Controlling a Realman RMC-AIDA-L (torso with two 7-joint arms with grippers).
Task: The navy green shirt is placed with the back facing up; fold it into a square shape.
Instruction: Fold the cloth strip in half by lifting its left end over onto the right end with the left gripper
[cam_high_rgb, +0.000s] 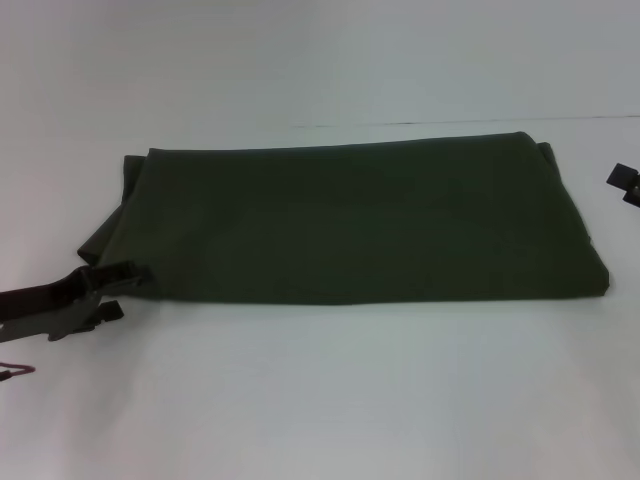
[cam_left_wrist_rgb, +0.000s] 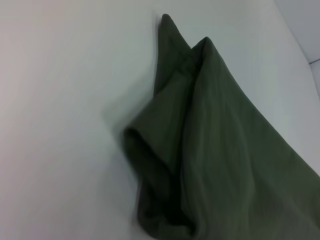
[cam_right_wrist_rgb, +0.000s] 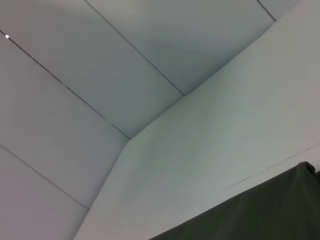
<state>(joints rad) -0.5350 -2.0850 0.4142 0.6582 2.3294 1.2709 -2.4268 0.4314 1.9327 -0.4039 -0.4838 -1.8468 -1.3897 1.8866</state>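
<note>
Shirt: dark green shirt (cam_high_rgb: 350, 225), folded to a wide band, plain side up, across middle of head view on white surface (cam_high_rgb: 330, 400)
Shirt edges: long lower edge straight; right end reaches close to right side of frame; left end bunched, small flap sticking out at far left
Left gripper: left gripper (cam_high_rgb: 118, 288) at lower left of head view, reaching in from frame's left edge
Left fingers: one finger (cam_high_rgb: 125, 272) on top of shirt's lower left corner, other finger (cam_high_rgb: 108, 312) just below the cloth edge; apart, corner sits between them, not visibly clamped
Left wrist view: shirt (cam_left_wrist_rgb: 220, 150) fills lower right, layered folds with an open pocket of cloth at bottom centre, pointed corner toward top centre; own fingers not seen here
Right gripper: right gripper (cam_high_rgb: 626, 183) at right edge of head view, mid height, only a dark bit showing; beside shirt's right end, apart from it
Right fingers: can't tell if apart or together
Right wrist view: shirt edge (cam_right_wrist_rgb: 250, 215) in lower right corner, rest is white surface (cam_right_wrist_rgb: 225, 130) and pale panelled wall
</note>
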